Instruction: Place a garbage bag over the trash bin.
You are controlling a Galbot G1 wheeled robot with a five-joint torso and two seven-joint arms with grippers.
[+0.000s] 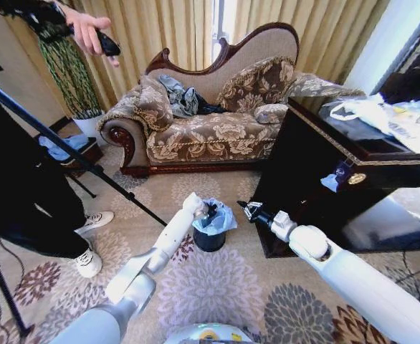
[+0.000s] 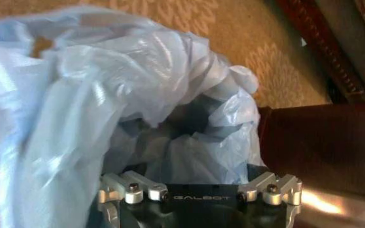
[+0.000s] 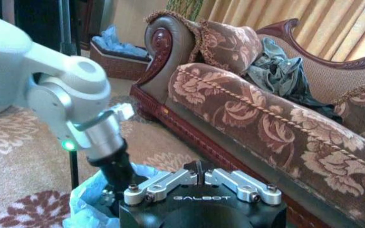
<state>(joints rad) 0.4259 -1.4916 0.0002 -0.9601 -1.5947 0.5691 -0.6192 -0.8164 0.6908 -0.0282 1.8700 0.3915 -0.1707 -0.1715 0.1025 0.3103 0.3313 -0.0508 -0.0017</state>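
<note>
Pale blue crinkly plastic garbage bag (image 1: 219, 215) drapes the small black cylindrical trash bin (image 1: 209, 239).
Our left gripper (image 1: 210, 210) reaches into it — jaws apart; our right gripper (image 1: 249, 208) hovers beside, jaws together.

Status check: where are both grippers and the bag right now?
Left gripper down in the garbage bag at the trash bin mouth. Right gripper shut, beside the bin. Bag bunched over the rim. Dark cabinet close alongside.
</note>
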